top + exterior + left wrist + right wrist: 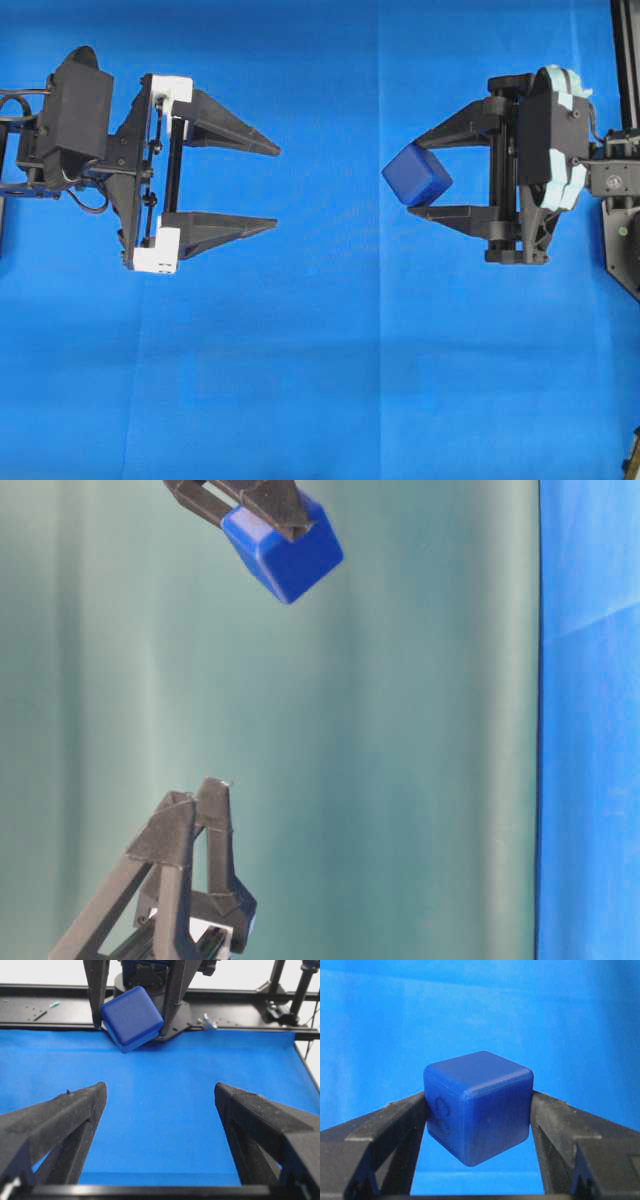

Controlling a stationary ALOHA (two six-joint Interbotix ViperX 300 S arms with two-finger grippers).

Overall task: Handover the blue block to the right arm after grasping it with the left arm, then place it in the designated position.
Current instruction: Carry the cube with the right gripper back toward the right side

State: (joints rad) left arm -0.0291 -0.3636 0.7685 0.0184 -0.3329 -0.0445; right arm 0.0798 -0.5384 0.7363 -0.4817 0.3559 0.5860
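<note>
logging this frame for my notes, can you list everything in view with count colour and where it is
blue block: one, dark royal blue, held off the cloth between the right gripper's fingertips, tilted
cloth: one, bright blue, covering the table under both arms
backdrop: one, teal-green, behind the grippers in the table-level view
frame rails: black, beyond the cloth's far edge in the left wrist view
left gripper: one, black with white brackets, left side of the overhead view, open and holding nothing
right gripper: one, all black with a pale blue-grey wrist piece, right side of the overhead view, shut on the block
</note>
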